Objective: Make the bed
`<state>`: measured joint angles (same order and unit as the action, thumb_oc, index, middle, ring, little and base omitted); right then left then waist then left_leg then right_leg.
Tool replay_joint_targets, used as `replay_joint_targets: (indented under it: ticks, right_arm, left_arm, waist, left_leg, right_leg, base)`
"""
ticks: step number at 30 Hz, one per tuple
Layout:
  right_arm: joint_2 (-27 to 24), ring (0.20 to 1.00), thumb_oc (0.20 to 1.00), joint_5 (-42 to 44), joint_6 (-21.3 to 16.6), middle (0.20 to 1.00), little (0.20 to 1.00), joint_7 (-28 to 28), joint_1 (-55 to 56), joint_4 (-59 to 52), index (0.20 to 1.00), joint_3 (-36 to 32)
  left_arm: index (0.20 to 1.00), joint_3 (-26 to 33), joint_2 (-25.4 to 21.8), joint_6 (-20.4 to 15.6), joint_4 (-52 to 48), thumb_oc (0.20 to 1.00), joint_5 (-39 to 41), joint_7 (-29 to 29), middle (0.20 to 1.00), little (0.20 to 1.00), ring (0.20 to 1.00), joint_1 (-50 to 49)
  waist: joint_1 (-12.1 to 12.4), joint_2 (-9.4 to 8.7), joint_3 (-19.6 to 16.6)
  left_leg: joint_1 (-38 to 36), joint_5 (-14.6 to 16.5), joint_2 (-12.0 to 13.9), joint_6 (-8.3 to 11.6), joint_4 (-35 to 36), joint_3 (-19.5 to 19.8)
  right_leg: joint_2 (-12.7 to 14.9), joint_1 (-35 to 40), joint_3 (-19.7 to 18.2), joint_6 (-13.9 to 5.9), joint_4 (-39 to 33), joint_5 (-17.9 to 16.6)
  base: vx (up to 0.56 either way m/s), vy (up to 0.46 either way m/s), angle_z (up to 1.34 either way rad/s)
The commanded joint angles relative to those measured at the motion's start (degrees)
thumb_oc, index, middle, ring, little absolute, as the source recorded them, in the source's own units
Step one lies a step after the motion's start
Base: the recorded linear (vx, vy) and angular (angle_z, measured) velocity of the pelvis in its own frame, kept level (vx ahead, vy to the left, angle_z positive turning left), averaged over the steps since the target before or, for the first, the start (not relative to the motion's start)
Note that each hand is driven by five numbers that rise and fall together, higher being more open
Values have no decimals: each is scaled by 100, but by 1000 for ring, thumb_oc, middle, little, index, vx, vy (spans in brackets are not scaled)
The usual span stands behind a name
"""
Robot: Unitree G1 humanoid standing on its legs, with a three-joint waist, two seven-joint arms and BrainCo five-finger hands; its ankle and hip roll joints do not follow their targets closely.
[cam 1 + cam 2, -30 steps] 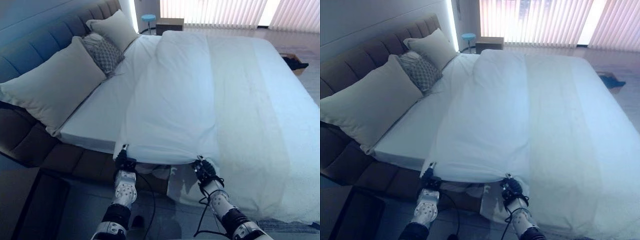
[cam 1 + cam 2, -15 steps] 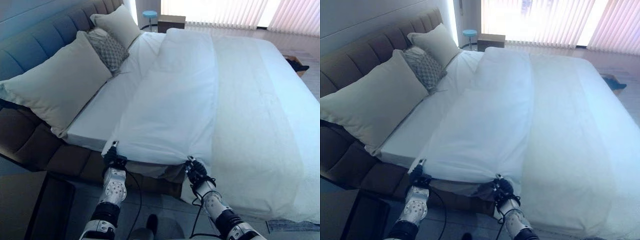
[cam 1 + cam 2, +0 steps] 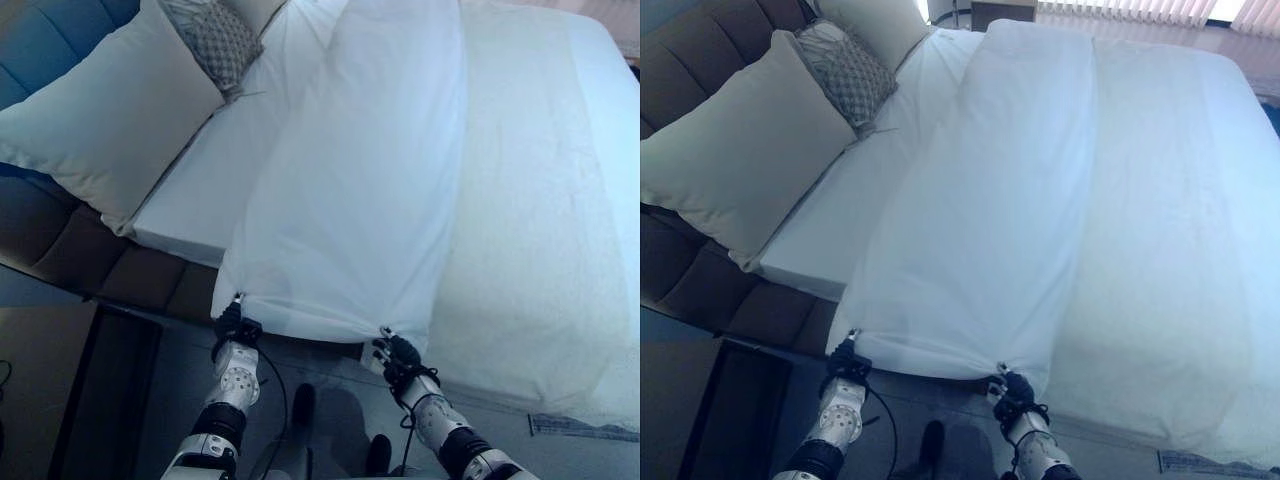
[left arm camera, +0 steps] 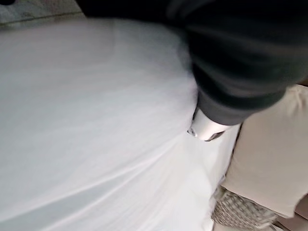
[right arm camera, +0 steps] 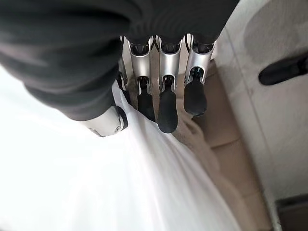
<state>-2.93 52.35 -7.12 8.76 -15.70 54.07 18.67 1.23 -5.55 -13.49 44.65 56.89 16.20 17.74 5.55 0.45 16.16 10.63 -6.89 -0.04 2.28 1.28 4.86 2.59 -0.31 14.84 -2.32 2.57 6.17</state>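
Now: your left hand (image 3: 232, 327) and right hand (image 3: 398, 355), fingers pinching the white duvet (image 3: 360, 190) edge, have drawn it further off the bed (image 3: 190, 200); spreading remains.

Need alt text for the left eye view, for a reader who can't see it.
Both robot hands, left hand and right hand, pinch the near edge of a white duvet hanging off the bed's side. Beige pillows and a patterned cushion lean on the headboard.
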Motion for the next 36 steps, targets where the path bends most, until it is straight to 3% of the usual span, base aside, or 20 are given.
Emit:
replay_joint_targets:
  ticks: [1,5,8,16,21,25,26,27,29,30,33,34,36]
  right_arm:
    - [-52,1000,1000,-630,262,1000,1000,75,200,304,1000,91]
    - [-152,1000,1000,-1579,595,1000,1000,5,4,1025,1000,183]
    - [-276,1000,1000,-2326,752,1000,1000,-136,95,1520,1000,143]
    - [-749,1000,1000,-3237,847,1000,1000,-8,321,2144,1000,-430]
    - [-1141,1000,1000,-3380,725,1000,1000,515,320,2079,1000,-984]
    - [-1649,1000,1000,-3524,475,1000,1000,575,522,80,1000,-1000]
    - [-1650,1000,1000,-3525,478,1000,1000,576,524,75,1000,-1001]
    - [-1916,1000,1000,-3540,370,1000,1000,422,678,-833,1000,-1042]
    - [-2005,1000,1000,-3475,330,1000,1000,326,688,-1176,1000,-1087]
    - [-2173,1000,1000,-3316,215,1000,1000,173,542,-1730,1000,-1085]
    - [-2269,1000,1000,-3192,168,1000,1000,102,273,-1807,1000,-1049]
    - [-2456,1000,1000,-3140,114,1000,1000,2,-71,-2191,1000,-933]
    - [-2482,1000,1000,-3061,100,1000,1000,-38,-228,-2285,1000,-890]
  left_arm:
    - [1000,350,-698,-359,360,1000,-330,320,1000,1000,1000,-221]
    - [1000,427,-792,-294,689,1000,-844,534,1000,1000,1000,-302]
    - [1000,489,-961,-185,902,1000,-1769,863,1000,1000,1000,-515]
    - [1000,546,-1114,259,1673,1000,-2881,878,1000,1000,1000,-937]
    - [1000,513,-1111,611,2349,1000,-3428,836,1000,1000,1000,-1163]
    - [1000,408,-1241,497,1499,1000,-3515,683,1000,1000,1000,-1316]
    - [1000,408,-1240,498,1498,1000,-3515,683,1000,1000,1000,-1316]
    - [1000,395,-1329,376,901,1000,-3264,398,1000,1000,1000,-1403]
    - [1000,303,-1383,314,498,1000,-3067,233,1000,1000,1000,-1431]
    - [1000,162,-1533,214,-347,1000,-2770,-129,1000,1000,1000,-1375]
    - [1000,-15,-1629,181,-776,1000,-2569,-393,1000,1000,1000,-1228]
    - [1000,-196,-1723,167,-1241,1000,-2102,-763,1000,1000,1000,-936]
    - [1000,-321,-1723,154,-1496,1000,-1846,-884,1000,1000,1000,-784]
  waist:
    - [143,-111,173]
    - [179,-92,202]
    - [156,-108,171]
    - [40,-87,30]
    - [-118,30,-46]
    - [-285,218,77]
    - [-283,219,64]
    - [-338,281,99]
    - [-360,306,106]
    - [-397,357,131]
    - [-407,375,140]
    - [-421,357,229]
    - [-429,338,255]
  left_leg:
    - [-183,255,-283,-73,315,-287]
    - [-214,273,-272,-76,337,-315]
    - [-287,310,-251,-74,361,-378]
    - [-485,385,-206,-52,372,-495]
    - [-657,438,-156,-38,372,-555]
    - [-792,444,-68,-31,322,-558]
    - [-775,435,-67,-31,325,-558]
    - [-797,406,-28,-5,293,-545]
    - [-817,390,-3,16,287,-535]
    - [-827,412,46,58,182,-486]
    - [-676,470,76,90,-116,-467]
    - [-381,613,27,172,-700,-460]
    - [-206,647,-2,223,-974,-464]
  right_leg:
    - [355,-787,-218,-344,-126,-850]
    - [356,-770,-225,-365,-194,-902]
    - [349,-722,-273,-390,-244,-914]
    - [295,-500,-343,-422,-437,-922]
    - [257,-414,-404,-405,-334,-770]
    - [229,-539,-552,-304,283,-445]
    - [228,-553,-552,-304,275,-458]
    - [208,-606,-583,-255,439,-358]
    - [200,-603,-560,-232,511,-288]
    - [174,-623,-536,-175,695,-143]
    - [193,-696,-485,-122,797,-96]
    - [227,-726,-436,-58,920,12]
    - [255,-747,-389,-31,948,23]
  base:
    - [-17,3,8]
    - [11,2,4]
    - [17,-9,-2]
    - [30,-26,0]
    - [45,-44,-6]
    - [-3,-41,-12]
    - [-3,-74,-14]
    - [-4,-57,-8]
    - [22,-137,-6]
    - [32,-164,-6]
    - [-7,-171,1]
    - [-33,-162,9]
    - [-33,-127,20]
